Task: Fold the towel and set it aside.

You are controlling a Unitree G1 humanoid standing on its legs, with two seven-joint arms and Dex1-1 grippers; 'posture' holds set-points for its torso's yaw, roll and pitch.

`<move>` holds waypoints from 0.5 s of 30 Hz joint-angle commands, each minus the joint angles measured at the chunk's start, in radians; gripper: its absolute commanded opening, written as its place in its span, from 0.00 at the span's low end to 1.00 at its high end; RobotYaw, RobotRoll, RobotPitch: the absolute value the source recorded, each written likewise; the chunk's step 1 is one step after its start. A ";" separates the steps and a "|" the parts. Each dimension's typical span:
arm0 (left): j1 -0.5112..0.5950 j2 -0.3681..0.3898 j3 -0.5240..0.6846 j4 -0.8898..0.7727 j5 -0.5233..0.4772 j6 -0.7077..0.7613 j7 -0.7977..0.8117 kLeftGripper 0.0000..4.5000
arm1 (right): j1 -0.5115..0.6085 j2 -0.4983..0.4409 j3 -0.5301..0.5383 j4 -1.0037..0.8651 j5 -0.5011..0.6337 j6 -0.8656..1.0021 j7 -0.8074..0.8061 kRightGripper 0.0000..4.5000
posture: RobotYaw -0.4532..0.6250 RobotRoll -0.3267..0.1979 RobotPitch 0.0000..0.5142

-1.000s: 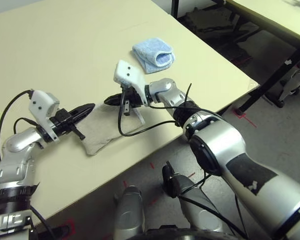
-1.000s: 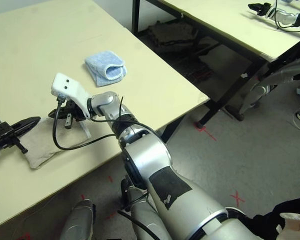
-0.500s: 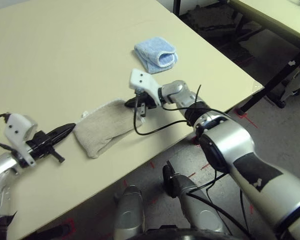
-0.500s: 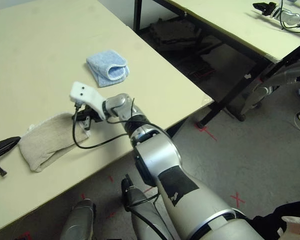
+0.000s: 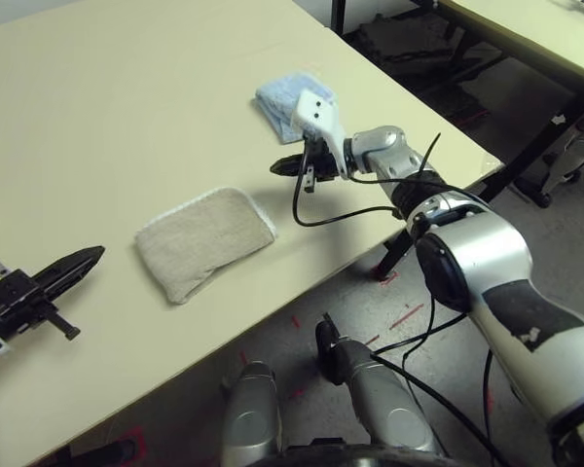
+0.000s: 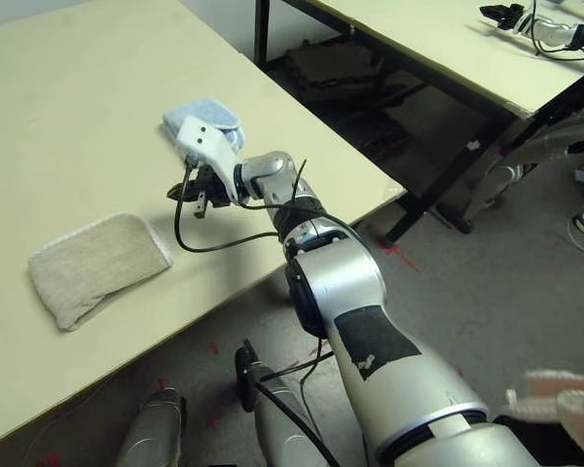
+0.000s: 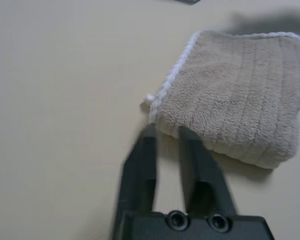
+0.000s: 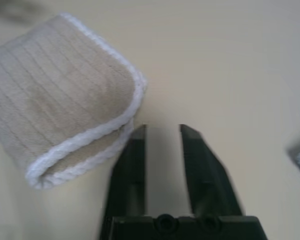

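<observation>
The towel (image 5: 204, 241), beige terry with a white scalloped edge, lies folded into a small flat packet near the table's front edge. Nothing is touching it. My left gripper (image 5: 90, 258) hovers low over the table to the towel's left, a short gap away. In the left wrist view its fingers (image 7: 142, 160) stand slightly apart and empty, pointing at the towel's (image 7: 240, 110) trimmed edge. My right gripper (image 5: 284, 166) is off the towel's far right corner, raised above the table. Its fingers (image 8: 190, 150) are parted with bare table between them, and the towel's (image 8: 60, 90) folded corner lies beside them.
A small light-blue towel (image 5: 275, 95) lies rolled just behind my right wrist. A black cable (image 5: 316, 216) loops down from that wrist. The beige table (image 5: 127, 117) stretches far and left. Its front and right edges drop to the floor. Another table (image 6: 419, 39) stands beyond.
Both grippers were down at the towel with shut fingers. They have let go and drawn away, left to the left, right toward the blue towel. The towel now lies flat and folded.
</observation>
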 commanded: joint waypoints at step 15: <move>0.054 -0.021 0.042 -0.043 -0.006 -0.032 -0.051 1.00 | 0.021 -0.075 0.006 0.007 0.002 0.259 0.071 1.00 | 0.47 0.62 0.47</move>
